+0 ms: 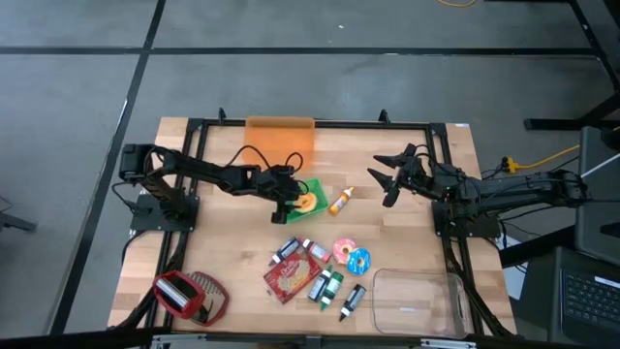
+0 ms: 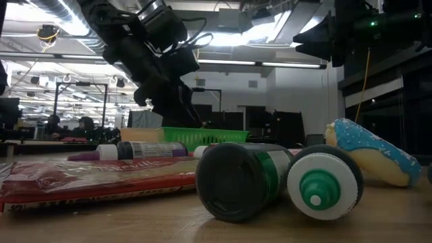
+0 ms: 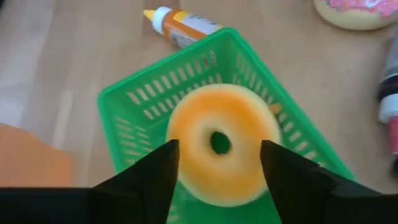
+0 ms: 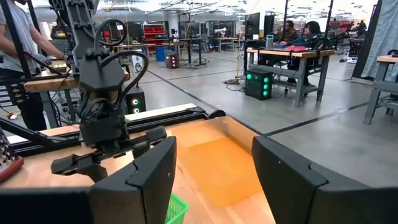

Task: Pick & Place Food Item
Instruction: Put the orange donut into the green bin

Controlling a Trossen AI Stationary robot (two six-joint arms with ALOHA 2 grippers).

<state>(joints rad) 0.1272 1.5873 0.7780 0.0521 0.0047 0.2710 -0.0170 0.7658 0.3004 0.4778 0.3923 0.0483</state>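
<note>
An orange-glazed donut (image 3: 224, 143) lies in a green mesh basket (image 3: 143, 99) at the middle of the table (image 1: 407, 233). My left gripper (image 3: 217, 168) is open and slants down over the basket (image 1: 314, 187), one finger on each side of the donut (image 1: 305, 202). In the low view the left gripper (image 2: 172, 101) hangs just over the basket's rim (image 2: 202, 138). My right gripper (image 1: 387, 179) is held open above the table's right part, with nothing between its fingers (image 4: 155, 174). My left gripper's open fingers (image 3: 163, 171) stand beside the donut's two opposite edges, slanting down from the table's left side. I cannot tell whether they touch it. The donut lies in the basket, its hole up.
An orange bottle (image 1: 340, 201) lies right of the basket. Nearer the front lie a pink donut (image 1: 344, 251), a blue donut (image 1: 359, 261), a red packet (image 1: 292, 276) and several bottles (image 1: 326, 287). A clear container (image 1: 417, 301) stands front right, an orange sheet (image 1: 281, 136) at the back.
</note>
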